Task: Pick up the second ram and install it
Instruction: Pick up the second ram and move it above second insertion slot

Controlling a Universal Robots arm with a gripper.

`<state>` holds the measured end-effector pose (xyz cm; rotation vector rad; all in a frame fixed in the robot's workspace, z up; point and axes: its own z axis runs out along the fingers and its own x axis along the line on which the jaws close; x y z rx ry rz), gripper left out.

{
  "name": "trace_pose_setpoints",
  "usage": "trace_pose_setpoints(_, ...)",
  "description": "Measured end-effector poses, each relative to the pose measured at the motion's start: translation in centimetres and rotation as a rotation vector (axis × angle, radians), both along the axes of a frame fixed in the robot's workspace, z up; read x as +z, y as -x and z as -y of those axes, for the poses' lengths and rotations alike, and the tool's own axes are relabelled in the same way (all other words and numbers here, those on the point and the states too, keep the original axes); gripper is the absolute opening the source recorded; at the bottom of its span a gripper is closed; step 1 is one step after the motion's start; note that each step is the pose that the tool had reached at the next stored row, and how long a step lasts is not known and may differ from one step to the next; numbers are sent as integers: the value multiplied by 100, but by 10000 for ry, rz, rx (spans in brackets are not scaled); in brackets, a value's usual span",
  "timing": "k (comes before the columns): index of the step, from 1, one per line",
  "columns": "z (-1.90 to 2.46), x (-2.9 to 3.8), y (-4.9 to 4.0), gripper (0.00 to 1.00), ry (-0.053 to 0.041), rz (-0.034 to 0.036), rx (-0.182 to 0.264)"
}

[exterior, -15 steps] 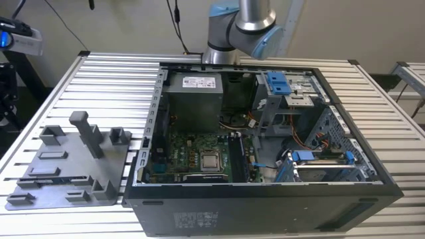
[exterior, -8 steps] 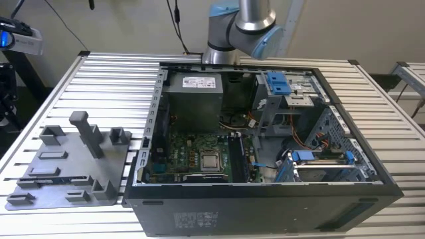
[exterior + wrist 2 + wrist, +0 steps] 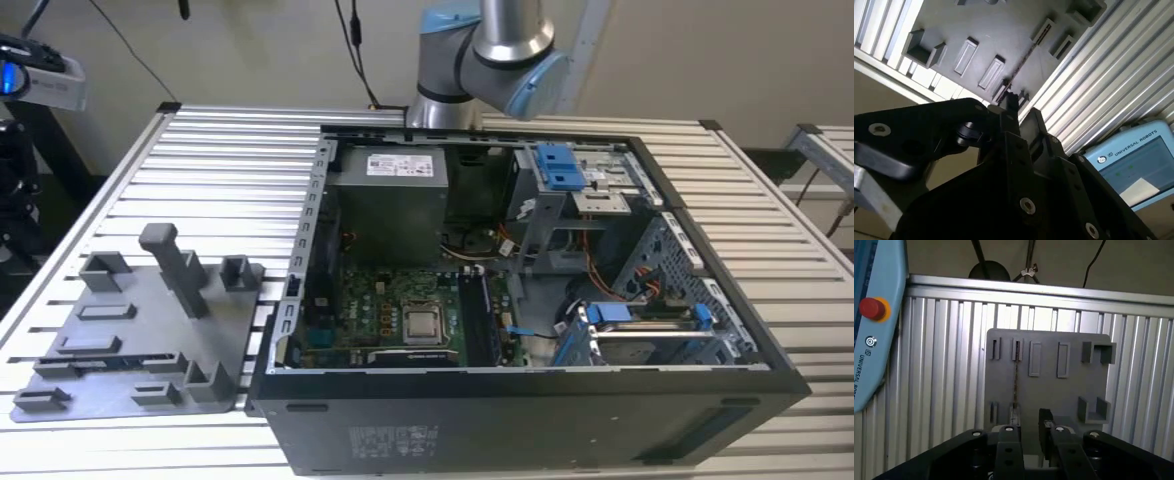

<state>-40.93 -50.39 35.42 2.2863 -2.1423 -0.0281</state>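
Observation:
The second ram point(image 3: 1015, 372) stands on edge in a slot of the grey fixture plate point(image 3: 1054, 395), showing as a thin dark line across the plate. In the second wrist view the ram point(image 3: 1022, 61) runs toward my fingertips. In the exterior view it lies low on the plate point(image 3: 227, 330) as a bluish strip point(image 3: 99, 356). My gripper point(image 3: 1028, 427) hovers well above the plate's near edge, roughly in line with the ram. It is open, with nothing between its black fingers point(image 3: 1012, 102).
An open computer case point(image 3: 534, 400) with its motherboard point(image 3: 400, 320) sits at the exterior view's right of the plate on the slatted aluminium table point(image 3: 214, 160). A teach pendant point(image 3: 1134, 165) with a red button point(image 3: 871, 308) lies beside the plate. Grey posts point(image 3: 174, 265) rise from the plate.

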Motion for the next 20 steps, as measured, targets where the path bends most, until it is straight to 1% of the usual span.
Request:
trace_pose_setpoints(2, 0, 0, 0, 42, 0, 0, 3)
trace_pose_setpoints(4, 0, 0, 0, 42, 0, 0, 6)
trace_pose_setpoints(5, 0, 0, 0, 48, 0, 0, 7)
trace_pose_setpoints(7, 0, -3, 0, 48, 0, 0, 8)
trace_pose_setpoints(13, -1, -60, 1, 48, -18, 2, 6)
trace_pose_setpoints(18, 0, -126, 1, 48, -134, 27, 7)
trace_pose_setpoints(20, 0, -150, 0, 48, -219, 40, 9)
